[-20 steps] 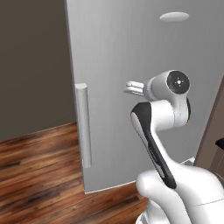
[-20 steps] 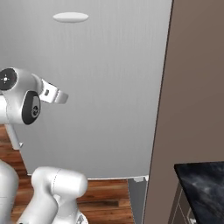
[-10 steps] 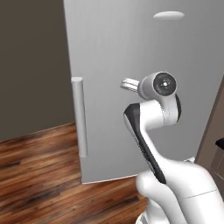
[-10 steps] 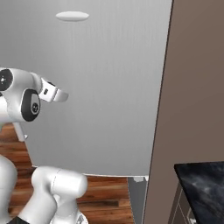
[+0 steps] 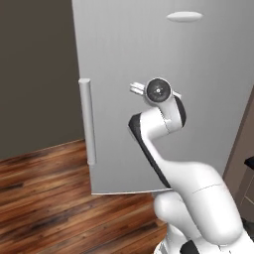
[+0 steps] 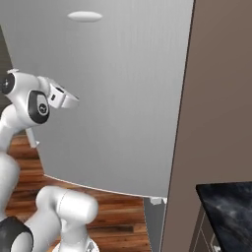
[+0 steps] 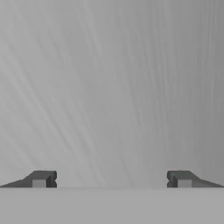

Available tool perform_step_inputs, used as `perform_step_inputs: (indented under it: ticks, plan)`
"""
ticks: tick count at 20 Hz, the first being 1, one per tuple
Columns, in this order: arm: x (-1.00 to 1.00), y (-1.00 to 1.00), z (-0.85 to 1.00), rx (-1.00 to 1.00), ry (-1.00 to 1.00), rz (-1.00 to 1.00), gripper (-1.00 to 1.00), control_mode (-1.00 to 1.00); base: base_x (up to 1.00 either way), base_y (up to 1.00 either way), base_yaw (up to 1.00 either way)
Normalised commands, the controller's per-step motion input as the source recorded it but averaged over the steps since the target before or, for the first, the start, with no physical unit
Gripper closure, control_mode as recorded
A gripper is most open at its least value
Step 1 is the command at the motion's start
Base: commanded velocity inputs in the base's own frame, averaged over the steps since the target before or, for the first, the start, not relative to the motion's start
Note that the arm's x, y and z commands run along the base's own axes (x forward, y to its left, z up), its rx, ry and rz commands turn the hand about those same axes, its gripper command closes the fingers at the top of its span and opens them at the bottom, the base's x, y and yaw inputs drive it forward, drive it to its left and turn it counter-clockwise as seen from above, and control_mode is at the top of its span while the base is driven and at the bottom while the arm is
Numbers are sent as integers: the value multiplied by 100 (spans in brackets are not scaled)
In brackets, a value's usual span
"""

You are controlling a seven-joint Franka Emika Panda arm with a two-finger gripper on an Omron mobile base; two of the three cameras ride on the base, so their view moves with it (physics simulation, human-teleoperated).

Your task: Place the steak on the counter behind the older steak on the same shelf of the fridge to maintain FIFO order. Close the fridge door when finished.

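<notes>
Hand view: the jaws (image 7: 111,179) are seen spread wide apart with nothing held between them, the two dark fingertips (image 7: 41,179) set against the brushed grey-silver face of the fridge door (image 7: 113,87), which lies close ahead. Left base view: the white arm (image 5: 163,119) is raised before the fridge door (image 5: 198,74), whose vertical bar handle (image 5: 87,121) stands at its left edge above the wooden floor (image 5: 44,198). Right base view: the jaws (image 6: 66,98) are pointed toward the door, and a corner of the black marbled desk (image 6: 226,206) is shown at lower right beside a brown cabinet panel (image 6: 216,98). No steak is visible.
</notes>
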Motion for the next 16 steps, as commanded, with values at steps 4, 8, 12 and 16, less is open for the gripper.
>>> perform_step_inputs:
  ticks: [4, 8, 12, 16]
  plan:
    - [56, -2, 0, 0, 0, -18, -100, -100, 0, 0, 0]
    - [46, -8, -1, 0, 0, -18, -100, -100, 0, 0, 0]
    - [32, -14, -5, 0, 0, -18, -100, -100, 0, 0, 0]
    - [27, -23, -11, 0, -1, -18, -100, -100, 0, 0, 0]
